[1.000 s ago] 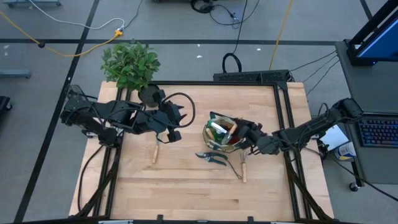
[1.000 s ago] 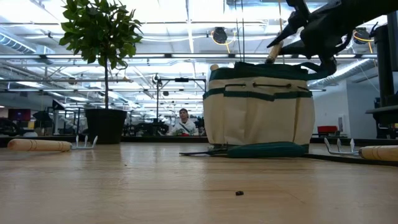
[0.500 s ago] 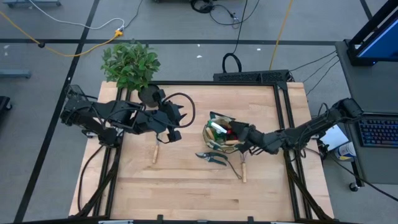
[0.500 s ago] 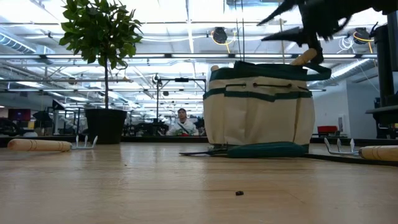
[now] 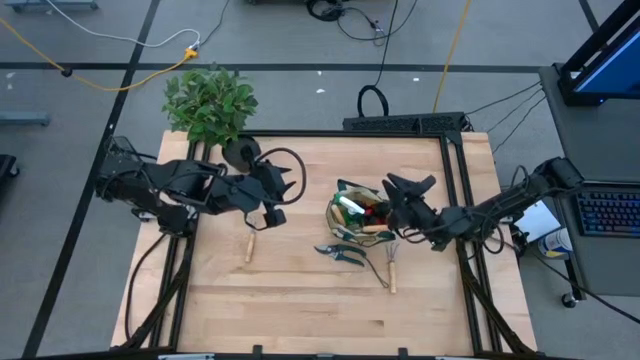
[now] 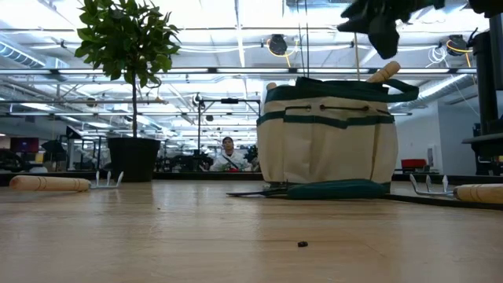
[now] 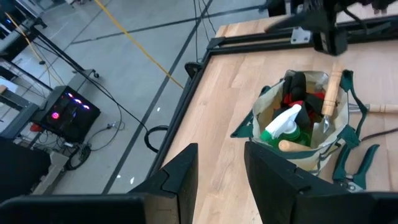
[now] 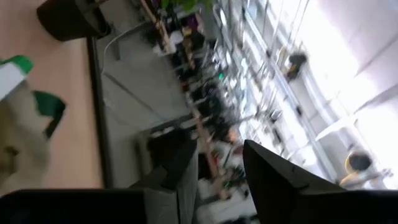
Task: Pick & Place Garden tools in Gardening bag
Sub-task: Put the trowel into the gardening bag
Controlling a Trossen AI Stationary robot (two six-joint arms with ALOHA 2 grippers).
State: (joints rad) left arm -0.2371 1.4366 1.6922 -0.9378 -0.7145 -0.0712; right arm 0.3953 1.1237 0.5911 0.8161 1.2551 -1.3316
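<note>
Right gripper (image 5: 410, 185) is up above the far rim of the gardening bag (image 5: 358, 216), fingers spread apart and nothing between them. The right wrist view confirms it: 2 dark fingers with a clear gap, looking out at the room. Inside the bag sit a green-white spray bottle (image 7: 281, 122), a wooden handle (image 7: 332, 93) leaning on the rim, another wooden handle (image 7: 298, 147) lying lower, and something red and black, likely the glove, though it is hard to make out.

On the table, 3 tools are left. The pruning shears (image 5: 340, 252) lie just in front of the bag, close to its base. A small wooden-handled fork (image 5: 391, 266) lies beside them on the right arm's side. Another wooden-handled tool (image 5: 250, 243) rests well apart, on the left arm's side, below the left gripper (image 5: 277, 212).

That left gripper hovers near the potted plant (image 5: 210, 100), jaws parted, holding nothing.

Now the step: the right arm's job looks like going for the fork or the shears. Best play, I'd say, is to clear the bag's rim and loop handle before swinging down, come straight down over the fork's wooden handle, and close across its width, not along it. Shears are flat and close to the bag, so they're the trickier pick.
</note>
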